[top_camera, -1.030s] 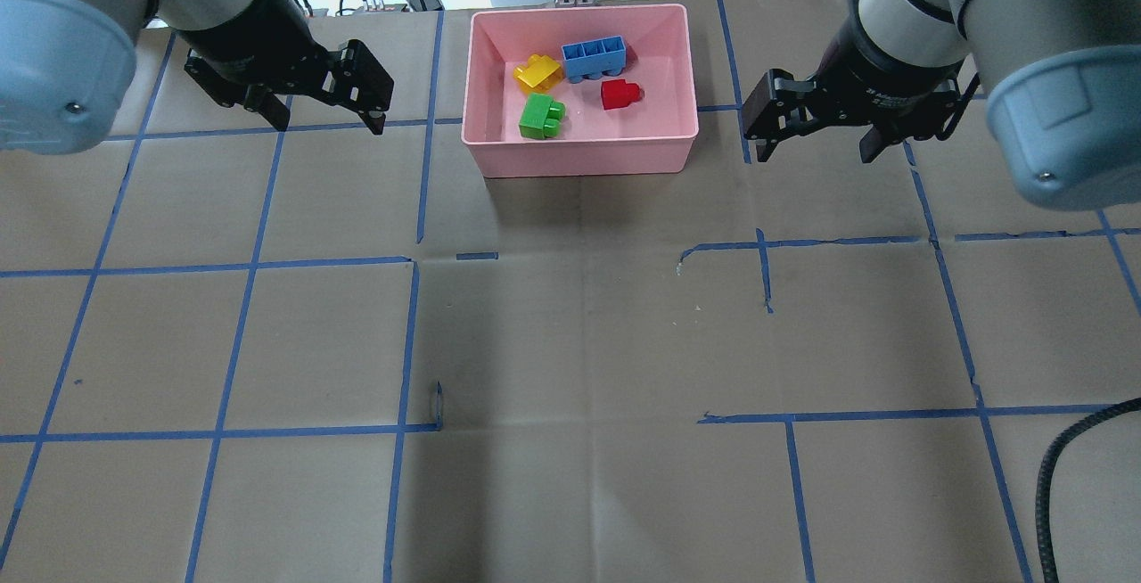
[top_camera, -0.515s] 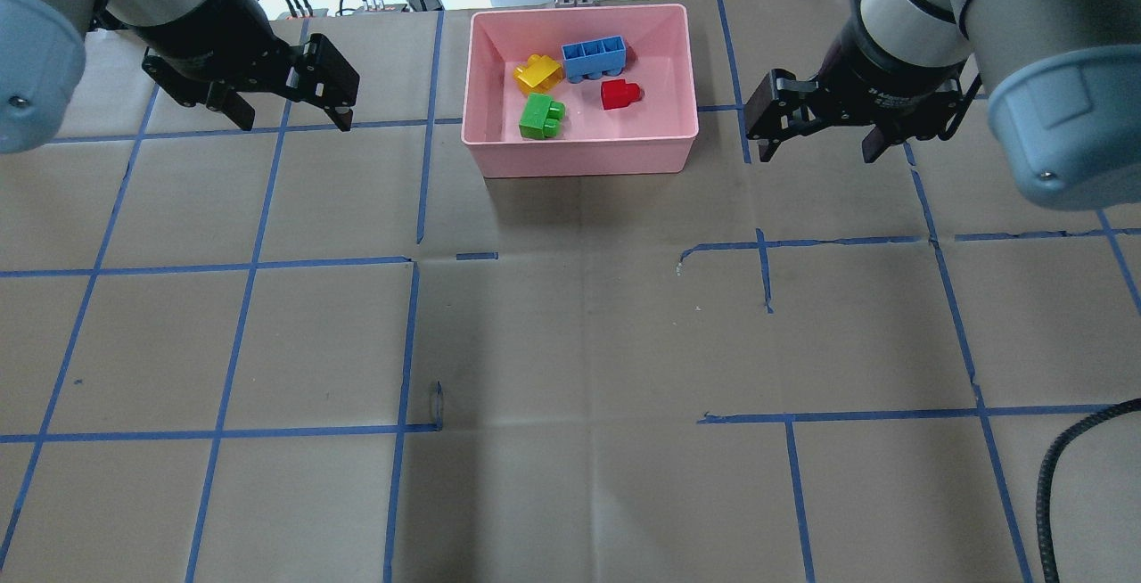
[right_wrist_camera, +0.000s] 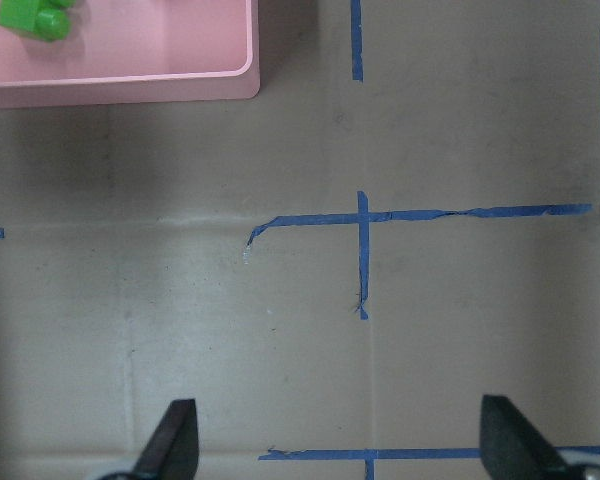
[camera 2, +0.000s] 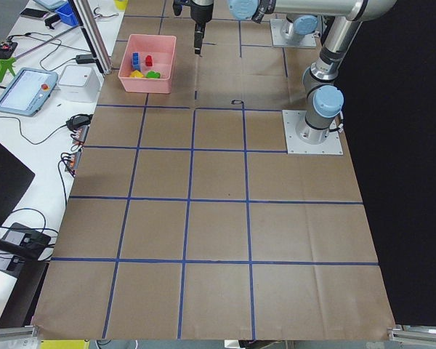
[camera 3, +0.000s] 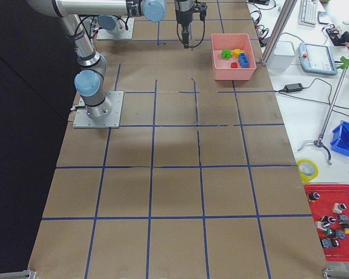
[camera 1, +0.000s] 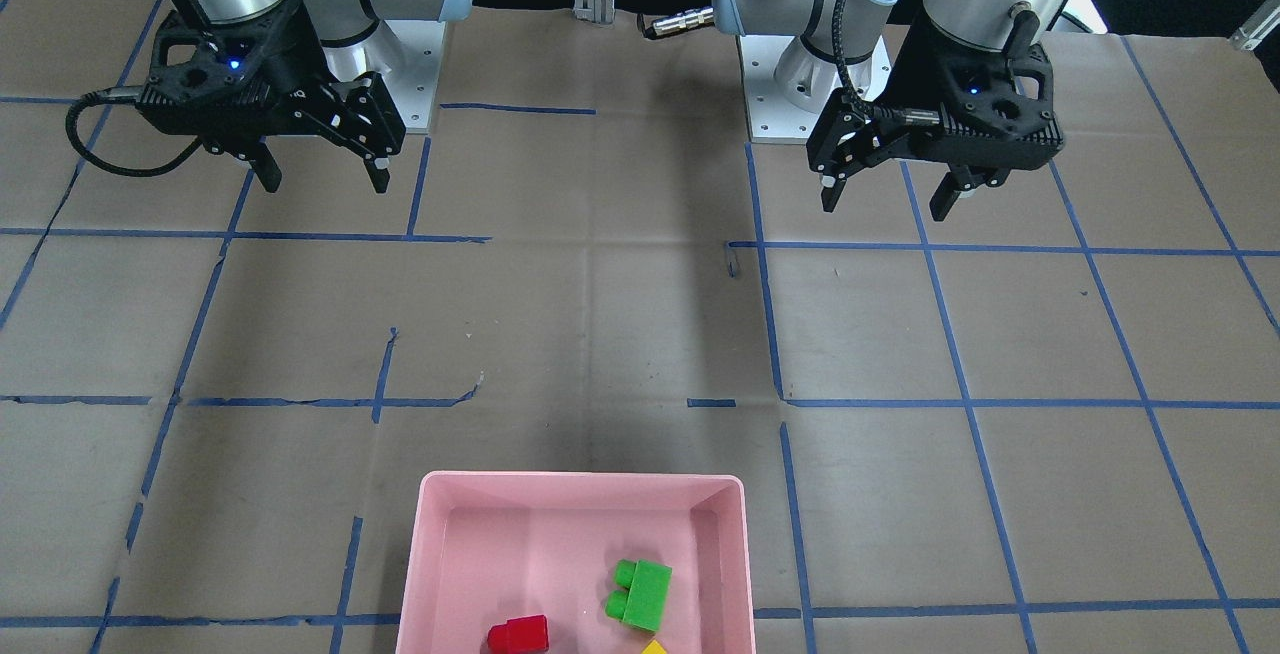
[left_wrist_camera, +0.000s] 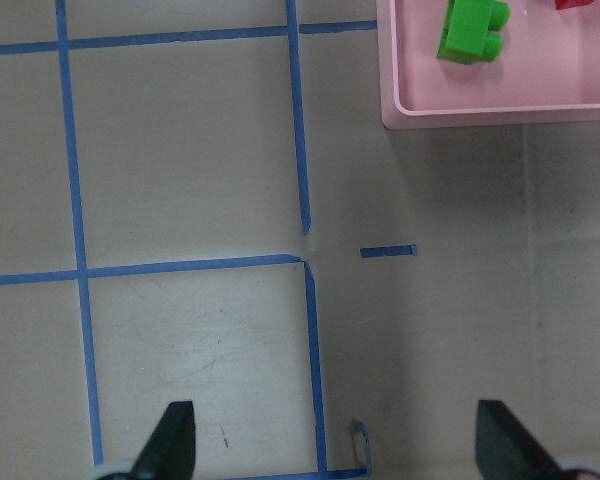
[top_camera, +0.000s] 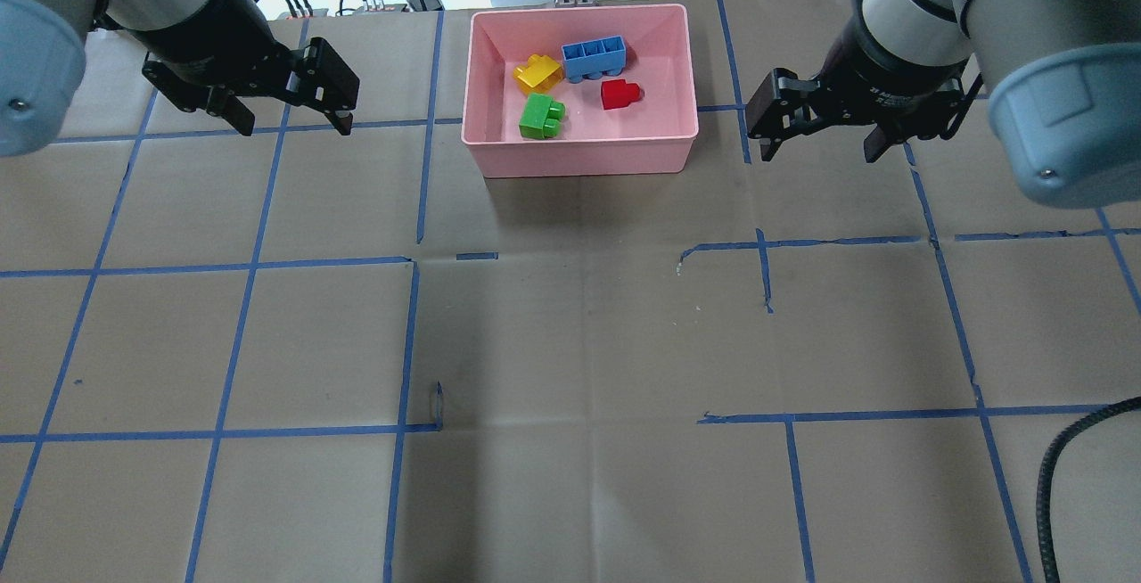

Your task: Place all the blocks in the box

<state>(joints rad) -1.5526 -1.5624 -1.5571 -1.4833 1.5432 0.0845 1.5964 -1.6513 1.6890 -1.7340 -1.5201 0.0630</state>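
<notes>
The left tool (top_camera: 292, 127) has its two fingers spread wide and holds nothing; it hangs above the tabletop (top_camera: 570, 342), well to the left of the box (top_camera: 579, 160). The right tool (top_camera: 818, 155) is also wide open and holds nothing, and it hangs nearer to the box, on its right side. In both wrist views only brown tabletop with blue tape lines (top_camera: 178, 267) shows between the fingertips, and a corner of the box shows at the top edge.

The box stands at the far edge of the tabletop, seen from the robot, about in the middle between the two tools. It is a shallow pink tray with rounded corners, and its long axis runs left to right.

All four blocks lie inside it:
- The blue block (top_camera: 594, 58) is close to the far wall. Its long axis is nearly parallel to this wall, and three hollow cells show from above.
- The yellow block (top_camera: 537, 73) is just left of the blue one and is turned diagonally.
- The red block (top_camera: 619, 94) is the smallest. It is near the middle, apart from the others, and its stud points to the right.
- The green block (top_camera: 541, 115) is nearest to the robot, close to the near wall on the left side. Its two studs point to the right.
</notes>
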